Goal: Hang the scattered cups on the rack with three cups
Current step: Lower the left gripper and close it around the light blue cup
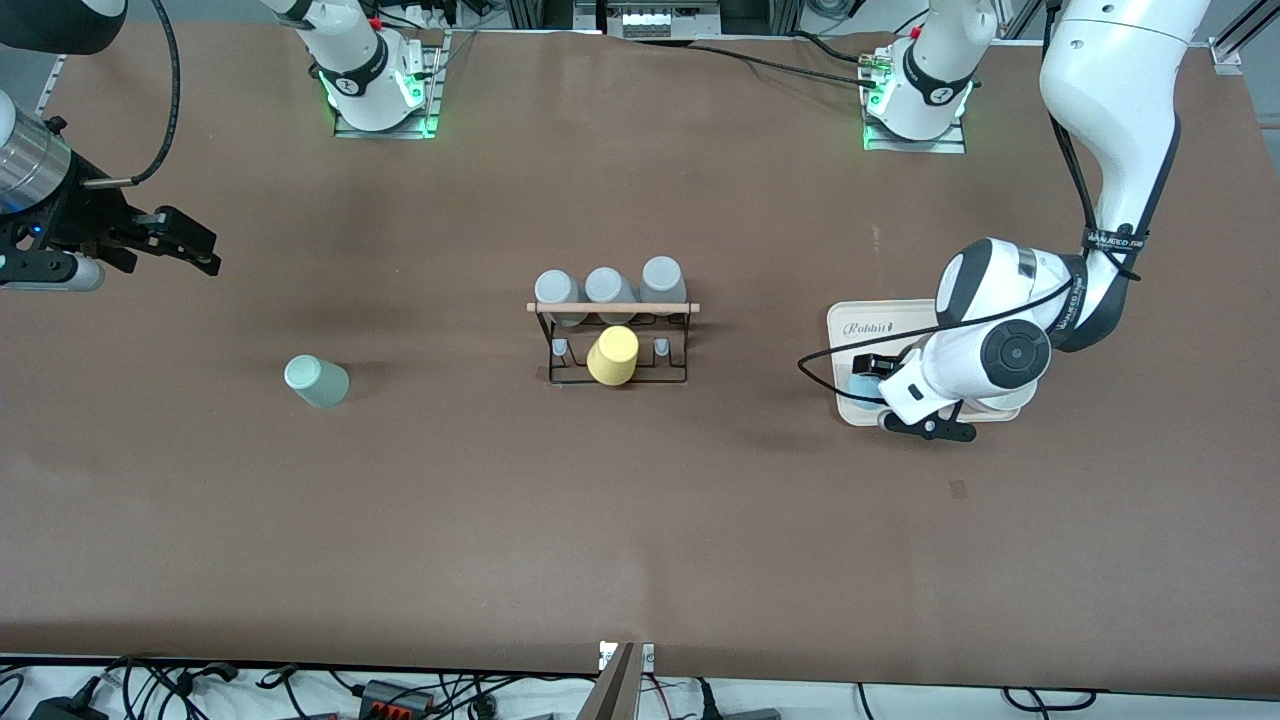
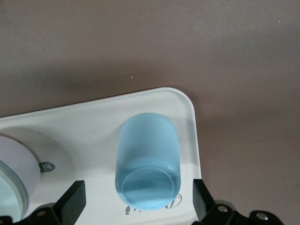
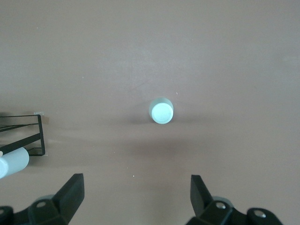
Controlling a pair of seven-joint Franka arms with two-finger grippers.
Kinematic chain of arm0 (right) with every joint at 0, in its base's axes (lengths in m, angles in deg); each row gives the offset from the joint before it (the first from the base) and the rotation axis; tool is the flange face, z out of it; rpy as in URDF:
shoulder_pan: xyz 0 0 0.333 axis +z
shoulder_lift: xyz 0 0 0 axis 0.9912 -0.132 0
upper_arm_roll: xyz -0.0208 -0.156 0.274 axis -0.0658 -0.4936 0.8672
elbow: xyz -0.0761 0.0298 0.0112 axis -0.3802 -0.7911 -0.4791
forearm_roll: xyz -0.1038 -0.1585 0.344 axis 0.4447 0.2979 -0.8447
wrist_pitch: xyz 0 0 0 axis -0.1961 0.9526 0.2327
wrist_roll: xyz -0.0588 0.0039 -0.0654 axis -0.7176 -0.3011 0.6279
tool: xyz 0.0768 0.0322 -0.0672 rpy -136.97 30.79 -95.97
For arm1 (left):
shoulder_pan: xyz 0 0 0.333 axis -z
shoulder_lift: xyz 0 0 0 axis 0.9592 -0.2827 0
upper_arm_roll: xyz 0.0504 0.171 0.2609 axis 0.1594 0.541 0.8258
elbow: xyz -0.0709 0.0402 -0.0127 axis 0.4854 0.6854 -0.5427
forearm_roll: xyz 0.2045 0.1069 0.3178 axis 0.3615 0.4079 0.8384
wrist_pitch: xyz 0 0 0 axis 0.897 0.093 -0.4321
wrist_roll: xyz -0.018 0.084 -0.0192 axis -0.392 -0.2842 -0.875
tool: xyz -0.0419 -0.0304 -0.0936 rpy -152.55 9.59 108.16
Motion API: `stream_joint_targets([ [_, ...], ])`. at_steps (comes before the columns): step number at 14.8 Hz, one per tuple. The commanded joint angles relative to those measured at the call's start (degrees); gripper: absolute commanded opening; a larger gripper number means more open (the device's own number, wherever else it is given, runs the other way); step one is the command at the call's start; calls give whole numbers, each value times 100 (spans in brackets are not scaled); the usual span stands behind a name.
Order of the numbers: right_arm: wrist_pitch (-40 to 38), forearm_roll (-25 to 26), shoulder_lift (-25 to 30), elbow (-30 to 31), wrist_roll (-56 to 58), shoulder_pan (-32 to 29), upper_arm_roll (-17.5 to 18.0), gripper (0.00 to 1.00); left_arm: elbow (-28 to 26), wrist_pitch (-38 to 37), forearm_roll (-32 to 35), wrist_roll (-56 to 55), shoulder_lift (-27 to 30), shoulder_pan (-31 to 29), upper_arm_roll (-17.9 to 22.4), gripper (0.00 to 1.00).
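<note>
The black wire rack (image 1: pixel 610 345) with a wooden rod stands mid-table and carries three grey cups (image 1: pixel 607 290) and a yellow cup (image 1: pixel 613 356). A pale mint-green cup (image 1: pixel 316 381) (image 3: pixel 161 111) stands alone toward the right arm's end. The light blue cup (image 1: pixel 860 386) (image 2: pixel 149 161) rests on the cream tray (image 1: pixel 840 330) (image 2: pixel 93 126). My left gripper (image 1: pixel 900 397) (image 2: pixel 137 201) hangs low over the tray, open, its fingers on either side of the blue cup without touching it. My right gripper (image 1: pixel 200 245) (image 3: pixel 136 197) hovers open and empty over bare table, above and apart from the mint cup.
A white round object (image 2: pixel 14 173) sits on the tray beside the blue cup, hidden under the left arm in the front view. A corner of the rack (image 3: pixel 28 136) shows in the right wrist view. Brown table surface surrounds the mint cup.
</note>
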Motion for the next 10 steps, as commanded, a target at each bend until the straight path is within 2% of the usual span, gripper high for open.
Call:
stream_joint_targets([
  [1, -58, -32, -7, -87, -4, -30, 19, 100, -187, 141, 158, -143, 97, 49, -29, 100],
  [2, -58, -32, -7, -87, -4, -30, 19, 100, -204, 202, 158, -222, 106, 50, -29, 100],
  [4, -58, -32, -7, -87, -4, -30, 19, 100, -597, 779, 175, -258, 175, 59, -29, 99],
  [5, -58, -32, -7, -87, -4, -30, 19, 100, -722, 1000, 175, -258, 185, 59, -29, 93],
  [6, -66, -32, -7, -87, -4, -30, 19, 100, -723, 1011, 184, -249, 176, 59, -21, 77],
  [9, -75, -32, -7, -87, -13, -22, 19, 100, -723, 1011, 184, -258, 185, 41, -29, 40],
  [10, -75, -40, -7, -96, -13, -22, 19, 100, -714, 1003, 184, -249, 202, 41, -29, 24],
])
